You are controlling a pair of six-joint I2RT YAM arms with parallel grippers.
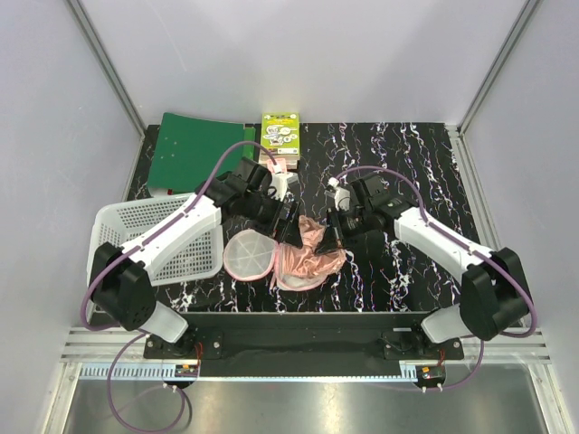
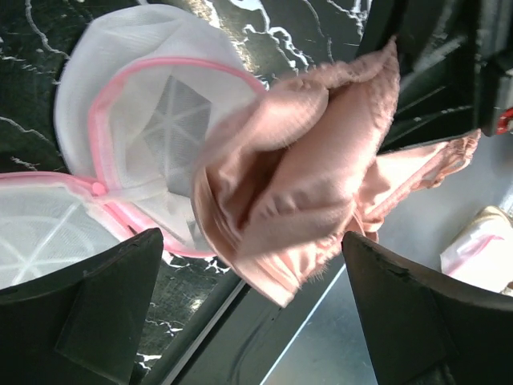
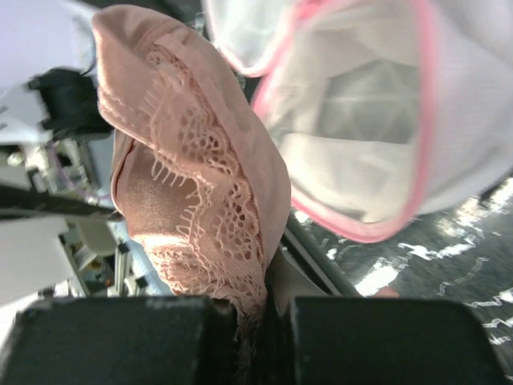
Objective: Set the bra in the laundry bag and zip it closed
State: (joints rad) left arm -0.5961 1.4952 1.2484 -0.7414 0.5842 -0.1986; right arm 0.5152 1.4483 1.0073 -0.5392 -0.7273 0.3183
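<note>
While the bra point(image 3: 200, 184) hangs pinched in my right hand point(image 3: 260, 321), whose jaws are clamped tight on a fold of its lace edge, I judge the job to be only at its first stage. The laundry bag point(image 2: 152, 120) lies unzipped on the counter point(image 1: 407, 163), its two round halves spread flat side by side and joined at one spot on the pink trim. From above, the bra's lower part spills over the half nearer my right arm and partly past its rim, while the rest is lifted clear between the two hands. My left hand point(image 2: 252, 265) is spread wide, one finger on each side of the bunched fabric and gripping nothing. What is left, as I see it: lower the bra fully inside one half, tuck in the loose bits, fold the other half over, then run the zip round. The bra is soft peach-pink, satin-smooth on one face with scalloped lace along the border. It crumples into deep folds, so I expect edges to stray across the zip line.
</note>
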